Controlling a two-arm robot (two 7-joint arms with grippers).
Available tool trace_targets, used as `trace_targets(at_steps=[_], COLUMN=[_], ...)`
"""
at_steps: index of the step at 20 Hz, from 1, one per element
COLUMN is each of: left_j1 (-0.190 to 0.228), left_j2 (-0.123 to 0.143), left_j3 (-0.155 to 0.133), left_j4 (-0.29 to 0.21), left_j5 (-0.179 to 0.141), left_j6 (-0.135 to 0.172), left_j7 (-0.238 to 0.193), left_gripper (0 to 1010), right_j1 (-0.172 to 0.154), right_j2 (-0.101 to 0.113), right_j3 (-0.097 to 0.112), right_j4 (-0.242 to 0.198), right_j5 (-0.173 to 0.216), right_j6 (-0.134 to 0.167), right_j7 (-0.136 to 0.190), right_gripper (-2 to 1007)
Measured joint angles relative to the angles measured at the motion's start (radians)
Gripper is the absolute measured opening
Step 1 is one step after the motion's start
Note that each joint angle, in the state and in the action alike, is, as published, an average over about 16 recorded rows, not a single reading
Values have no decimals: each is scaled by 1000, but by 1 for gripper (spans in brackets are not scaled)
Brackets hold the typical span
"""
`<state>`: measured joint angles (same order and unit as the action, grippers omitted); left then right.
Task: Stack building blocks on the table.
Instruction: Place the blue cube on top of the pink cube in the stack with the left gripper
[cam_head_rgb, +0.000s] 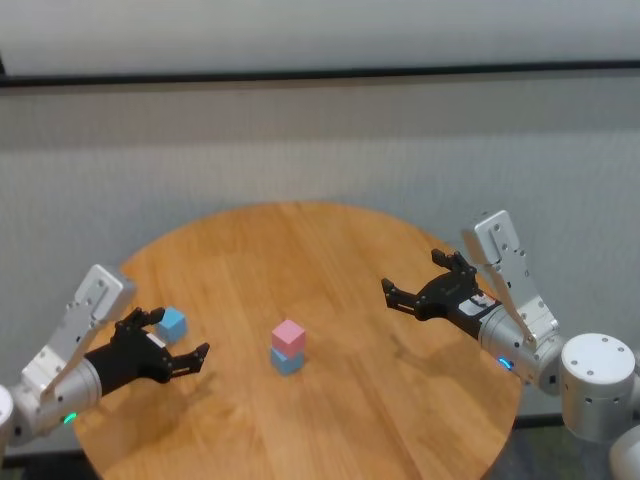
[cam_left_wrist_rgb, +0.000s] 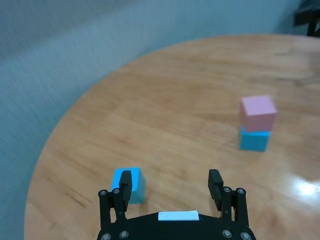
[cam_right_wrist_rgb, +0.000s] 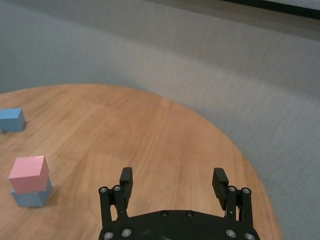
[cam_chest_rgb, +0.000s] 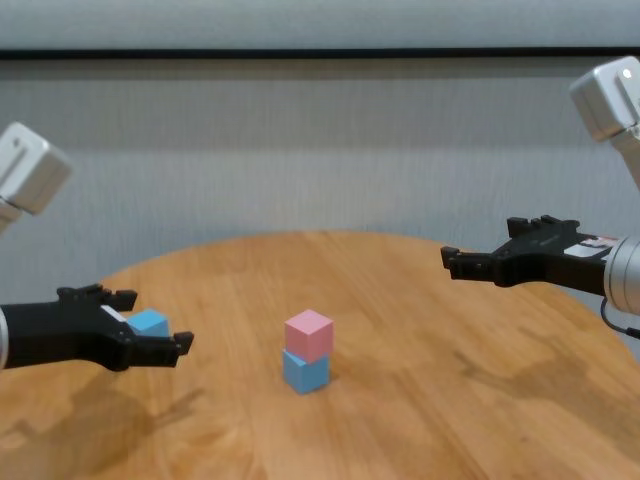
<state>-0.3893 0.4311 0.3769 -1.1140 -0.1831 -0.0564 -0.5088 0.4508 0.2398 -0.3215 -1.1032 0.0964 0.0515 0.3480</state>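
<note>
- Two blocks up already: pink block (cam_head_rgb: 288, 334) sitting on a light blue block (cam_head_rgb: 287, 360) near the middle of the desk (cam_head_rgb: 330, 250), slightly askew on it but seated.
- One more to go: loose blue block (cam_head_rgb: 171, 322) lying flat on the desk, well apart from the stack, out toward the robot's left rim.
- Judged step: reaching for that last cube, pick not yet made.
- Left gripper (cam_head_rgb: 170, 345) hovering low just beside the loose blue block, fingers spread wide, nothing between them.
- From the left wrist view, loose blue block (cam_left_wrist_rgb: 129, 185) sitting right behind one fingertip (cam_left_wrist_rgb: 125, 182), off-centre rather than squarely in the gap; stack further on, beyond the gripper.
- Next move calls for shifting sideways to centre the cube between the fingers, dropping down, closing, then carrying it over to the stack and setting it square on the pink block.
- Small cube, small landing face: careful alignment needed, or the tower could tip.
- Right gripper (cam_head_rgb: 415, 293) held above the desk on the far side of the stack from the loose cube, well apart from it, fingers spread, empty, idle.
</note>
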Motion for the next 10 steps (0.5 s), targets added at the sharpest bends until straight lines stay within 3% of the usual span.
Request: trace_targets(at_steps=[10], left_j1=[-106], left_j2=[-52], left_j3=[11], left_j4=[182], left_j5=[33], left_j6=[-36], left_j7=[-5], left_gripper=[1002], right_j1=[1], right_j2=[-1], right_j3=[-1], right_j4=[1], right_j5=[-1], right_j6=[0], right_j7=[-2], right_gripper=[1005])
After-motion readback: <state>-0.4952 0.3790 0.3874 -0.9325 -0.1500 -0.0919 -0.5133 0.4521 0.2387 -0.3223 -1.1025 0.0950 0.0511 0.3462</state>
